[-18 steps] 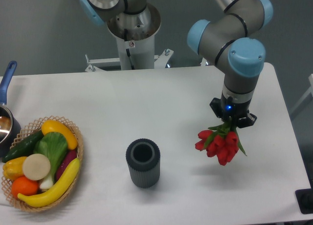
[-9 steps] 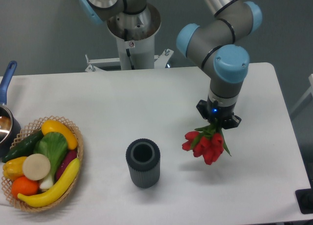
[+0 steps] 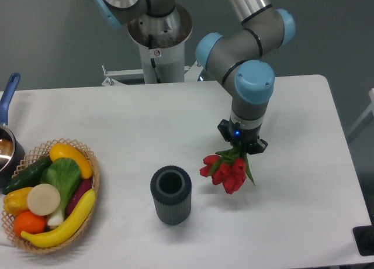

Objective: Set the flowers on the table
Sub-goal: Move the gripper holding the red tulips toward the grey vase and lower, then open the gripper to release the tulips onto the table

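White table [image 3: 117,123], grey wall behind

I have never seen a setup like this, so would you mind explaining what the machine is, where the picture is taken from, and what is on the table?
This is a single robot arm, grey with light blue joint caps, filmed by one fixed camera looking down from above the front of the white table. At its tip is a two-finger gripper, shut on the stems of a bunch of red tulips, the flowers, held just above the tabletop. To their left stands an empty dark grey ribbed cup. At the far left, a wicker basket holds toy fruit and vegetables, and a blue-handled pot peeks in at the edge.
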Available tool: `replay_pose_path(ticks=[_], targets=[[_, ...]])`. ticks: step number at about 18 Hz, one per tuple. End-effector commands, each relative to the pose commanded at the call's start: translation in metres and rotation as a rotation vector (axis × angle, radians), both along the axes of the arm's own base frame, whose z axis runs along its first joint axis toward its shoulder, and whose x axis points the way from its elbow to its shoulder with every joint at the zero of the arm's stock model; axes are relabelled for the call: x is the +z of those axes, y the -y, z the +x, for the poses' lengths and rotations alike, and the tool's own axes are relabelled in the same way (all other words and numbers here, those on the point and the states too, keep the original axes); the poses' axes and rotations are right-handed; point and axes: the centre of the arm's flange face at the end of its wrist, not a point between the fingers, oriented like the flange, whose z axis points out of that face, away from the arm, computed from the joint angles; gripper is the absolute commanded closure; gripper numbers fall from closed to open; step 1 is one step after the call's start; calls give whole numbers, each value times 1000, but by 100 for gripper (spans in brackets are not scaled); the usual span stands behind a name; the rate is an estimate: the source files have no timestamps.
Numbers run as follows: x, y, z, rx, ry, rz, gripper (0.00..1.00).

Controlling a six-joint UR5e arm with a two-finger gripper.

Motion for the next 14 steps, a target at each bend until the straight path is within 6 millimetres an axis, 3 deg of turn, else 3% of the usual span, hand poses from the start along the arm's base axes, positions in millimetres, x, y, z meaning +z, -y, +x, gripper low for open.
replay_pose_path(ticks=[5,8,10,11,14], targets=[[-9,-9,-3,-6,-33,22,49],[-11,-10,-3,-9,-31,20,27],[-12,-10,-5,-8,-31,20,19],[-11,-8,-6,-6,-32,21,4],[-7,-4,-10,2,-39,24,0]])
